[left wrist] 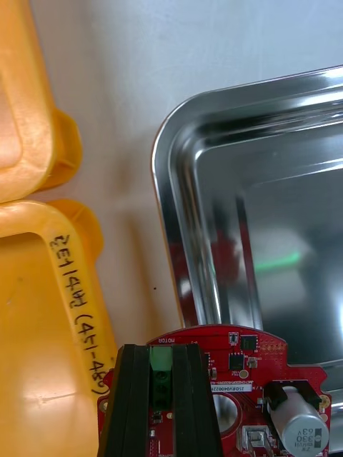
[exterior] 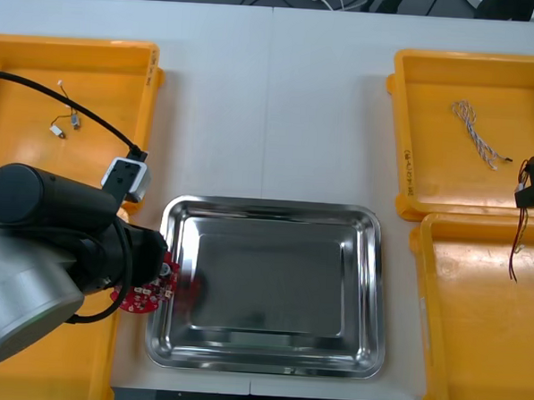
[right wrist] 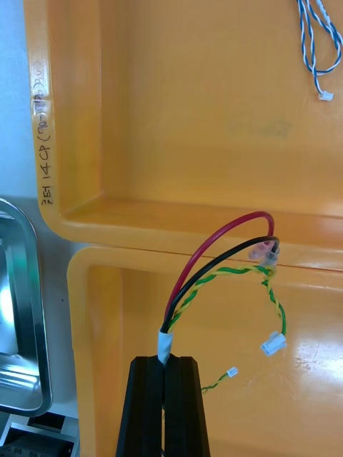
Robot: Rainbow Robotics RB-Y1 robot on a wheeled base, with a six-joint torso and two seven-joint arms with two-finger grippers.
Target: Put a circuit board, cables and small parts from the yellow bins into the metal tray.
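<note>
Placing step: left gripper point(left wrist: 163, 355) clamped on the circuit board point(left wrist: 246, 355) at the metal tray point(exterior: 276, 206) left rim, right gripper point(right wrist: 164, 360) pinching the red and yellow cable point(right wrist: 214, 265) over the yellow bins point(exterior: 464, 291) (tray bare), so next: move inboard, lower, release.

Silver and black left arm point(exterior: 27, 250), thin black cable point(exterior: 83, 111), flat black fingers point(left wrist: 132, 407)
</note>
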